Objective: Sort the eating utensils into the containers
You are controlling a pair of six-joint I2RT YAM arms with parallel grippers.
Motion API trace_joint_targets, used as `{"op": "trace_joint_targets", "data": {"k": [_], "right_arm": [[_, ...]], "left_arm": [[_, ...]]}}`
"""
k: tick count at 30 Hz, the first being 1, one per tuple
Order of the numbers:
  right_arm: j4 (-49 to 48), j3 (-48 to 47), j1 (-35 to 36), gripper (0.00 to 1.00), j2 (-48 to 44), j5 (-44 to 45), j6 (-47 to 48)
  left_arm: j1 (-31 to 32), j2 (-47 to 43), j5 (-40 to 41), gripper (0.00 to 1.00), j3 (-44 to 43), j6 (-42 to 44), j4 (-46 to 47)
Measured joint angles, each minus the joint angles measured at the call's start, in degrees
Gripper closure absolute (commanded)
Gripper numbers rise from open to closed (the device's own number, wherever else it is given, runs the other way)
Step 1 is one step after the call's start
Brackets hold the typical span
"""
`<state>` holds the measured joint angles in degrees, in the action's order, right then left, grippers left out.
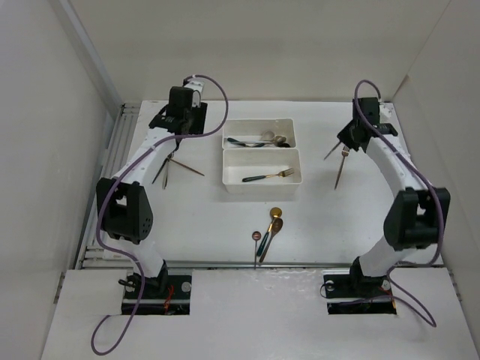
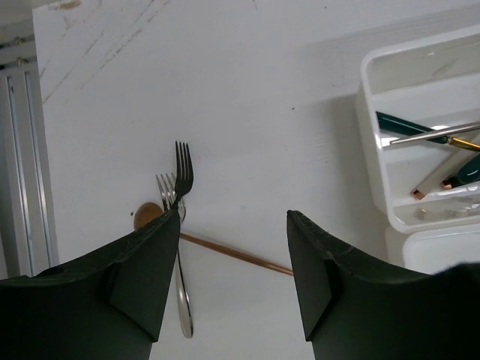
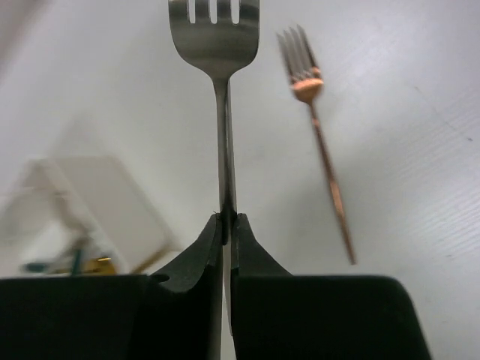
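Firmly in right gripper (image 3: pixel 227 222): silver fork (image 3: pixel 215 34)

Left arm (image 1: pixel 146 157): we see its white links reaching toward the bench's far left corner.
Left gripper (image 2: pixel 234 225): black jaws spread wide.
Right arm (image 1: pixel 390 161): arched toward the far right corner.
Right gripper (image 3: pixel 227 221): we find it clamped on a slim silver metal fork (image 3: pixel 214 30).

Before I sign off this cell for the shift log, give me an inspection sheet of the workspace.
Surface: white table, faintly scratched.
Job's things: far bin holds spoons; near bin, one gold fork; loose forks left, loose spoons front centre, copper fork right.
Clutter: nothing seen.
Grippers: left gripper open above the loose forks; right gripper shut on silver fork.
Cables: purple cables hang in loose loops.
Surroundings: white enclosure walls.
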<state>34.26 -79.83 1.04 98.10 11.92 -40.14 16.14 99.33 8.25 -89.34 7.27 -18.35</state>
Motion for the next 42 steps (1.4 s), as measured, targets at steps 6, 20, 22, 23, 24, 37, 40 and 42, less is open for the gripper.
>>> {"op": "trace_joint_targets", "data": {"k": [6, 20, 22, 23, 24, 37, 40, 42], "right_arm": [[-6.78, 0.96, 12.76, 1.0, -16.85, 7.74, -13.35], [-12.46, 10.82, 37.44, 1.0, -6.05, 4.31, -57.02], [-12.48, 10.01, 37.68, 1.0, -3.17, 3.02, -59.32], [-12.46, 9.77, 37.7, 1.0, -2.19, 2.43, -60.39], [-12.44, 9.51, 37.68, 1.0, -1.42, 2.03, -61.24], [-12.24, 5.35, 37.68, 1.0, 5.57, -1.46, -65.31], [-11.54, 5.35, 37.68, 0.81, 6.62, -2.12, -65.35], [-11.37, 5.35, 37.68, 0.63, 6.49, -1.99, -65.37]], "left_arm": [[-6.14, -1.81, -0.57, 0.44, 5.05, -5.86, -0.39], [-14.45, -6.21, -0.52, 0.44, 16.98, -11.78, 0.11], [-15.15, -6.21, -0.48, 0.44, 18.36, -11.76, 0.44], [-15.5, -6.21, -0.46, 0.44, 19.02, -11.74, 0.55], [-15.74, -6.21, -0.46, 0.44, 19.58, -11.76, 0.57], [-16.74, -7.02, -0.5, 0.44, 23.5, -11.1, 2.49], [-16.74, -7.04, -0.5, 0.44, 23.69, -11.08, 2.71], [-16.74, -7.04, -0.5, 0.44, 23.71, -11.04, 2.73]]}}
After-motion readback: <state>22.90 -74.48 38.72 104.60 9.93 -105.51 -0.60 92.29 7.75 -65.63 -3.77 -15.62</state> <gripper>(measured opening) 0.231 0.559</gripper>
